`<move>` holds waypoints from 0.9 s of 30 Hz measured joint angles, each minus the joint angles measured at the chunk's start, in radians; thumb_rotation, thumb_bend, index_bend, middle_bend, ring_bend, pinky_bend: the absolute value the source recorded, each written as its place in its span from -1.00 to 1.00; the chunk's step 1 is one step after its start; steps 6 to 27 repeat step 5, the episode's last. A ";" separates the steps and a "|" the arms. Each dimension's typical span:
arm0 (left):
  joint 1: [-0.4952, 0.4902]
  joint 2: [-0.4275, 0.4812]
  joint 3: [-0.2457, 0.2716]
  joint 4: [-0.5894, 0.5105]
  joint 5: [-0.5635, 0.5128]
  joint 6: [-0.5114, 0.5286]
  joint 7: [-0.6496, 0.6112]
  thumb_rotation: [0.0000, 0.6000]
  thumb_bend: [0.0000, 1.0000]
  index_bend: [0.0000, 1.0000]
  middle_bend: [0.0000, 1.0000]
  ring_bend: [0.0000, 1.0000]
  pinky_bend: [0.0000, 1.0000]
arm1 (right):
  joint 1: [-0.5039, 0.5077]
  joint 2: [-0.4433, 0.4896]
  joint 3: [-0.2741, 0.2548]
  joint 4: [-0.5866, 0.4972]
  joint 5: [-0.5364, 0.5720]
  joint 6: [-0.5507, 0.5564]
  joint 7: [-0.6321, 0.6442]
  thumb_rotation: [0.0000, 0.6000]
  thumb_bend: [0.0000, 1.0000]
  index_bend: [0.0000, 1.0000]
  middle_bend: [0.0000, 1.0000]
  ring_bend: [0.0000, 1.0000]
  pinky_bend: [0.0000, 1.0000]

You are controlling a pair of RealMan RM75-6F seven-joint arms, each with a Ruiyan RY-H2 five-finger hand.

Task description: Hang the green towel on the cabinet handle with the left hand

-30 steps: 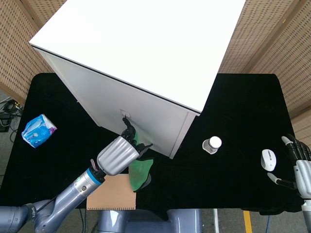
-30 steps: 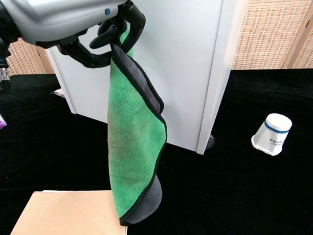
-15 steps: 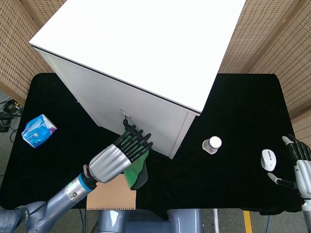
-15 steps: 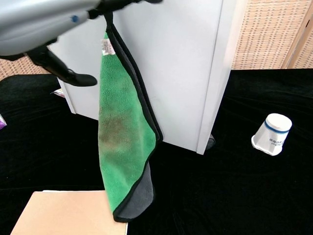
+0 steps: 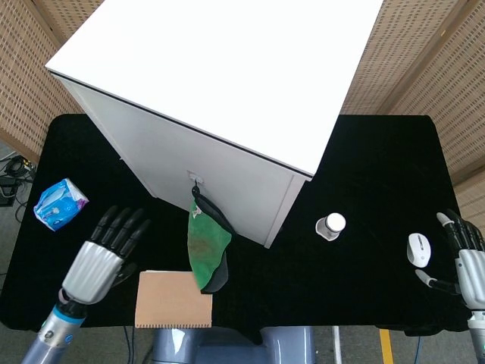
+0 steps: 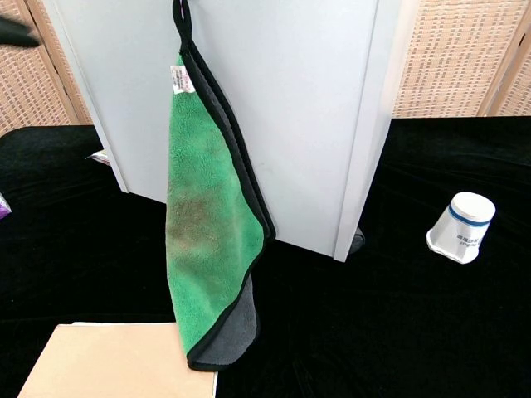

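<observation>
The green towel (image 5: 206, 244) hangs by its black loop from the small handle (image 5: 195, 182) on the white cabinet's front (image 5: 220, 174). In the chest view the towel (image 6: 207, 224) droops flat against the cabinet door (image 6: 307, 108), its grey-lined bottom corner over the notebook. My left hand (image 5: 102, 256) is off to the left of the towel, above the table, fingers spread and holding nothing. Far right, near the table's front edge, my right hand (image 5: 466, 254) is open next to the mouse.
A tan notebook (image 5: 174, 299) lies on the black table (image 5: 364, 167) below the towel. A blue tissue pack (image 5: 59, 203) lies at the left. A white cup (image 5: 330, 225) lies right of the cabinet, and a white mouse (image 5: 418, 248) beyond it.
My left hand let go of the towel, opened and drew back to the left and down. The towel now hangs alone from the handle. The right hand stayed put.
</observation>
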 measured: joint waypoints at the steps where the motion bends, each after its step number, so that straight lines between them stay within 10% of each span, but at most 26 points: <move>1: 0.022 0.002 0.007 0.008 -0.017 0.011 -0.016 1.00 -0.89 -0.93 -1.00 -1.00 -1.00 | 0.001 -0.003 -0.001 -0.001 0.000 -0.002 -0.008 1.00 -0.87 -1.00 -1.00 -1.00 -1.00; 27: 0.085 0.015 0.023 0.031 -0.086 0.030 -0.087 1.00 -0.94 -0.94 -1.00 -1.00 -1.00 | 0.003 -0.008 -0.004 -0.002 -0.001 -0.005 -0.026 1.00 -0.87 -1.00 -1.00 -1.00 -1.00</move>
